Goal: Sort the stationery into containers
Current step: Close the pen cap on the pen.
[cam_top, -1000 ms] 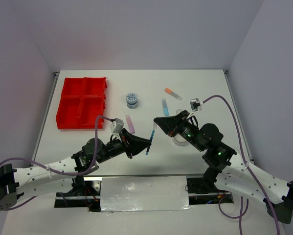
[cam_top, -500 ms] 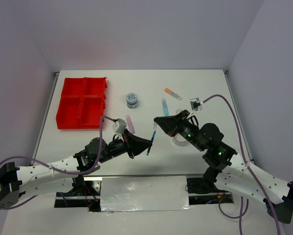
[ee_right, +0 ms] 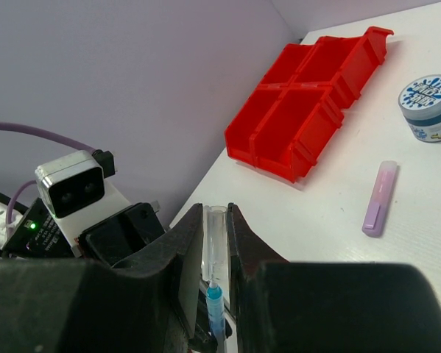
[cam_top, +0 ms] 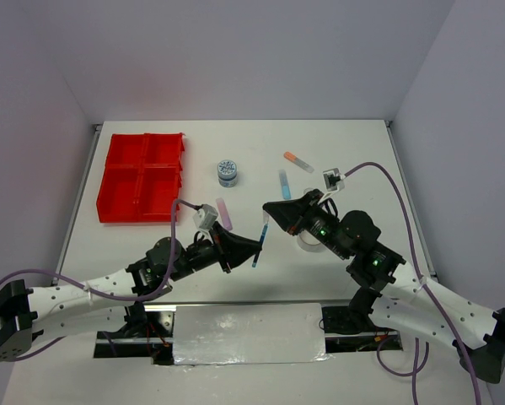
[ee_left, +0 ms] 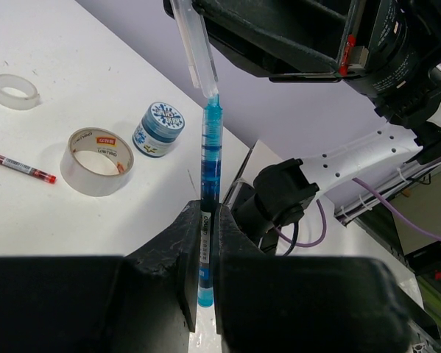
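The blue pen (cam_top: 261, 232) hangs above the table (cam_top: 362, 152), between our two arms and near the front edge. Our left gripper (ee_left: 207, 220) is clamped on its blue barrel. Our right gripper (ee_right: 215, 220) pinches its clear end from the side. The red tray (cam_top: 142, 177) sits well apart at the far left. A purple marker (cam_top: 224, 213) and a tub (cam_top: 228, 172) lie between tray and pen. A tape roll (ee_left: 97, 151) and a red pen (ee_left: 18, 165) lie under our right arm.
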